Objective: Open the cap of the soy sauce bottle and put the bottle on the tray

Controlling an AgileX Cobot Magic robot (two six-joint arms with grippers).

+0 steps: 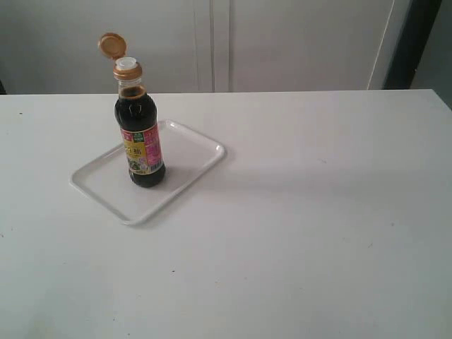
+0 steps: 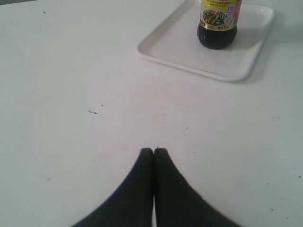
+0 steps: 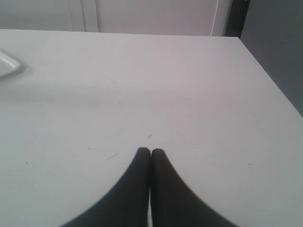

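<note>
Exterior: soy sauce bottle (image 1: 140, 134) upright on the tray (image 1: 194, 152), cap (image 1: 112, 46) flipped open on its hinge, white spout exposed; tray sits on white surface (image 1: 318, 212). No arms visible.
Left wrist: left gripper (image 2: 154, 152) fingers together, holding nothing, over bare surface; bottle and tray well apart from it.
Right wrist: right gripper (image 3: 150, 152) fingers together, empty; tray corner (image 3: 7, 65) at frame edge.

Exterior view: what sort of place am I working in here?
Probably a plain lab or test bench, not a real kitchen: a bare white table, blank white panelled wall, and only the soy sauce bottle on a white tray.
</note>
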